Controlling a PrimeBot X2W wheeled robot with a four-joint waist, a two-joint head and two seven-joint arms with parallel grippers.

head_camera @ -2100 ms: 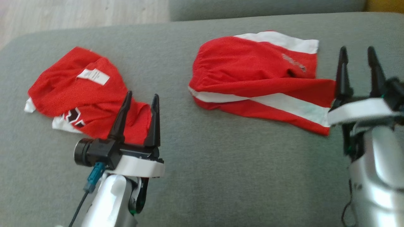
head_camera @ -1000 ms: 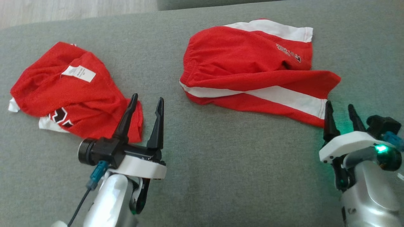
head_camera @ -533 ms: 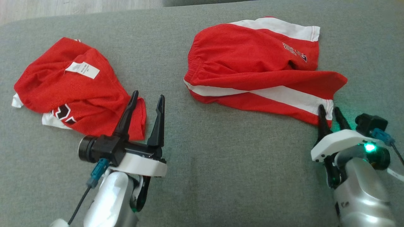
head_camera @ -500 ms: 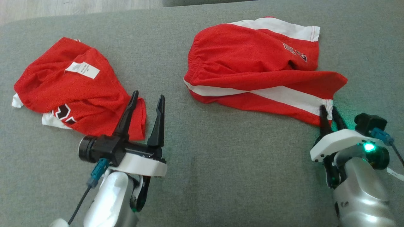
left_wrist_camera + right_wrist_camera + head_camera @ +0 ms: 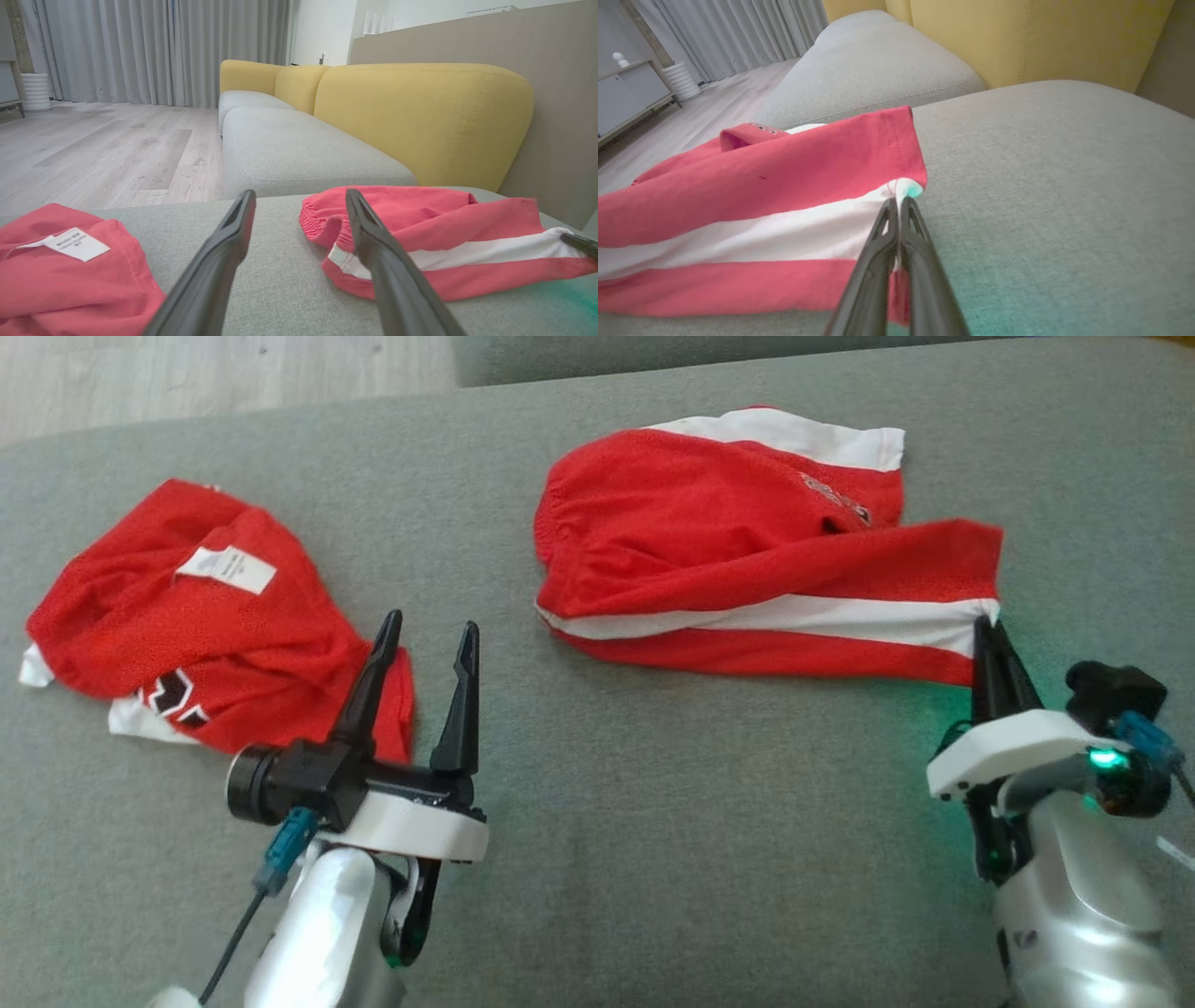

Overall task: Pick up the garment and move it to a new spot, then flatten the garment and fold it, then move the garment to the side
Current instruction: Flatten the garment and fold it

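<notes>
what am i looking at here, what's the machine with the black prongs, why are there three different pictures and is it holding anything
This is a two-armed robot, and each arm ends in a gripper with two long dark fingers. The overhead picture comes from a camera on its head, looking down at a grey sofa cushion. The other two come from cameras on the wrists and look along each gripper's own fingers. That is why they sit low and show a yellow backrest and a wood floor behind.

Two red pieces of clothing lie on the cushion. On the robot's left is a crumpled garment with a white label. On its right is a striped garment, red with a white band.

The left gripper is open near the crumpled garment and holds nothing. The right gripper is shut, pinching the near corner of the striped garment.
</notes>
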